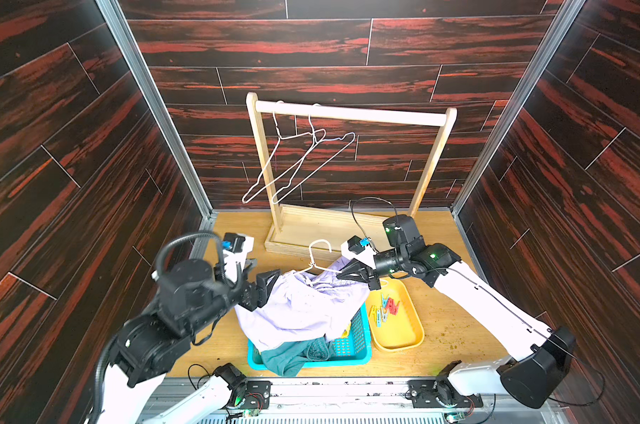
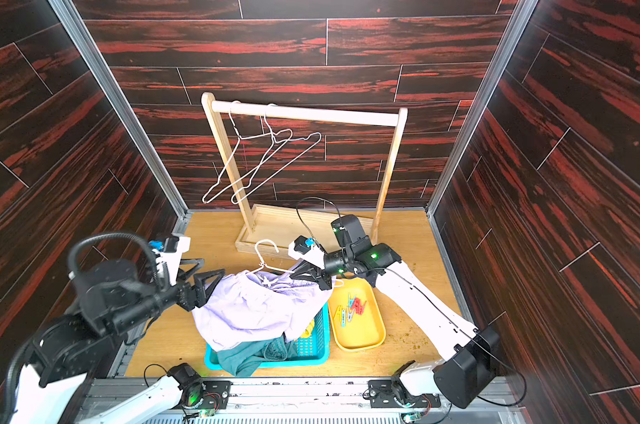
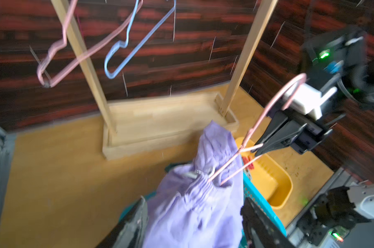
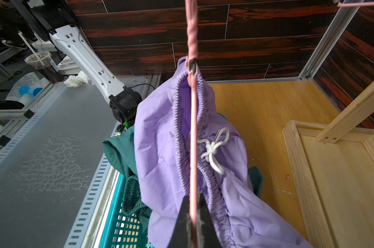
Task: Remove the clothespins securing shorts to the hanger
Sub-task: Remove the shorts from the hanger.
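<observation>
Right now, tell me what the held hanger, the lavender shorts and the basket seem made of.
Hanger: thin wire, twisted at the neck, with a matte pink coating, probably plastic.
Lavender shorts: light woven fabric, matte, creased, gathered elastic waist.
Basket: teal plastic, slightly glossy, moulded grid holes.

In both top views we are looking down from high up at the front, facing the back wall (image 1: 311, 44) and seeing the whole booth from far, with the wooden rack (image 1: 347, 116) and the table (image 1: 450, 330). From the left wrist we are looking past the left gripper (image 3: 194, 201) toward the rack, quite near the lavender shorts (image 3: 194, 219). From the right wrist we are looking along the right gripper (image 4: 193, 196), very near the pink hanger (image 4: 193, 133), facing across toward the left arm (image 4: 85, 58). All views are sharing the shorts and the teal basket (image 1: 333, 361).
</observation>
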`<state>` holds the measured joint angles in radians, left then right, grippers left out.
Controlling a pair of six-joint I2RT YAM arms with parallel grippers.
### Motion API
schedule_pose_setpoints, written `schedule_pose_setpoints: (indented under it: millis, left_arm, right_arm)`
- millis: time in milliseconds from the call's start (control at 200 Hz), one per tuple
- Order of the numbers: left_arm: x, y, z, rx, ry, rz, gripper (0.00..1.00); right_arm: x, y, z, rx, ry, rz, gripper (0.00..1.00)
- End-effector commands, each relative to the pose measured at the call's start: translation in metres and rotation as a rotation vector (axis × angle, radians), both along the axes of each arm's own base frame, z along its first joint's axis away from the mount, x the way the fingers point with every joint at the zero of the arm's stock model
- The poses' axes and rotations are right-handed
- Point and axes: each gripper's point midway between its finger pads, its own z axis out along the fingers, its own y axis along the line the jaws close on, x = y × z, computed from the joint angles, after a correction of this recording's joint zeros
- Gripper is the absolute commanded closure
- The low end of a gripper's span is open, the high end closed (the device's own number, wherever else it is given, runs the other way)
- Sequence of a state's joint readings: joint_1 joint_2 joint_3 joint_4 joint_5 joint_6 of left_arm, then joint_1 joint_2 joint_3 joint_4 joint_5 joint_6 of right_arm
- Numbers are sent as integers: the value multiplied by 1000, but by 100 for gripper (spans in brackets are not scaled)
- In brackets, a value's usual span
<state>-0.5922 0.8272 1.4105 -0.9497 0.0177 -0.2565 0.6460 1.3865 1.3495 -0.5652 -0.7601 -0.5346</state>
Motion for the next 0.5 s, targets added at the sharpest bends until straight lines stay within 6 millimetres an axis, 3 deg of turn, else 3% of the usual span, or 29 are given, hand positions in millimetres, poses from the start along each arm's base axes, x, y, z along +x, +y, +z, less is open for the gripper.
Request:
schedule_pose_setpoints:
  millis: [0, 70, 195, 281, 391, 496]
  left_arm:
    - [-10, 6, -57, -14, 347, 133, 31]
    - [-11, 9, -56, -74, 349, 178, 29]
    - [-6, 23, -35, -250, 246, 290, 26]
    - [-3, 17, -30, -315, 236, 278, 26]
    - [2, 1, -38, -325, 277, 235, 25]
    - [9, 2, -39, -319, 265, 263, 25]
  right_arm:
    - [-6, -2, 16, 38, -28, -3, 100]
    - [-5, -1, 15, 33, -30, -11, 100]
    - [-5, 0, 13, 26, -31, -19, 100]
    - [-4, 2, 11, 17, -29, -28, 100]
    - [-2, 2, 10, 11, -32, -37, 100]
    - [-1, 3, 11, 7, -32, -50, 100]
